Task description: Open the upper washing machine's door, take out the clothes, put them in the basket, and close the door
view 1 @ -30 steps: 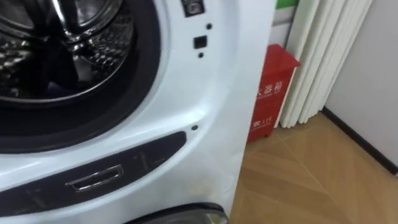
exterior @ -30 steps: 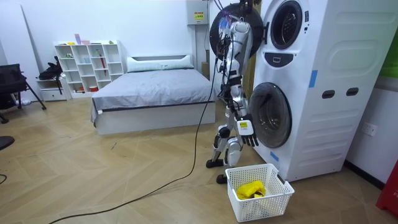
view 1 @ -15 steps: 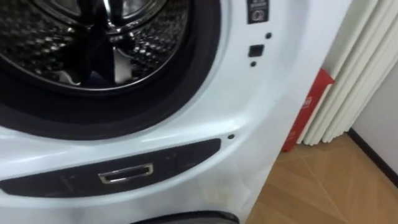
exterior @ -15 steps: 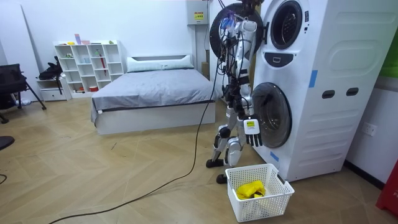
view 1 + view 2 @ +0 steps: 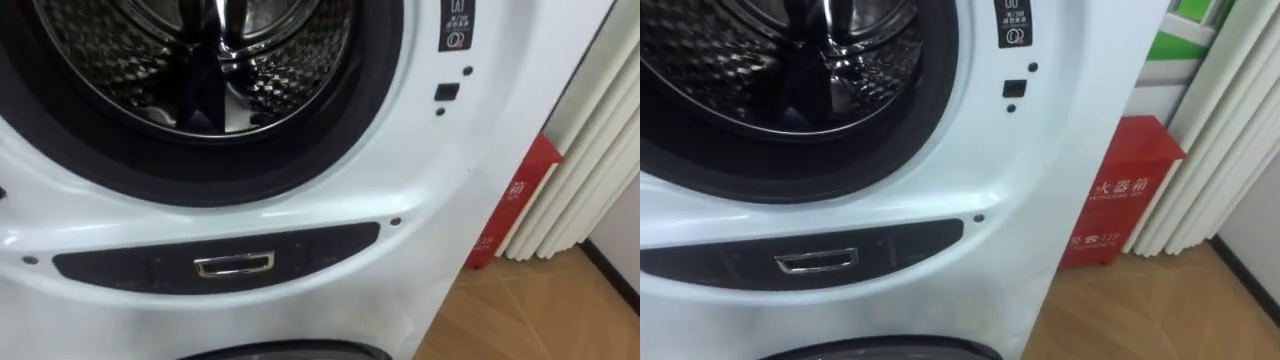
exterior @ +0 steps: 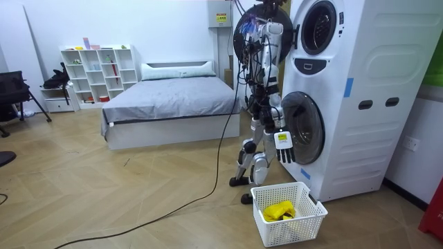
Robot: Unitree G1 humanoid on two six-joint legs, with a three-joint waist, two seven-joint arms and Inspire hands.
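Wood floor (image 5: pixel 520 310) beside washing machine (image 5: pixel 400 150)

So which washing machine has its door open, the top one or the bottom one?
The top machine: its round door hangs swung out, so the metal drum shows. The bottom machine has its door shut.

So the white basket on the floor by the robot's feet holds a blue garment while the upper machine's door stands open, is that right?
Not quite: the room view shows the garment in the white basket is yellow, not blue. The basket does sit on the floor by the robot's feet, and the upper machine's door does stand open.
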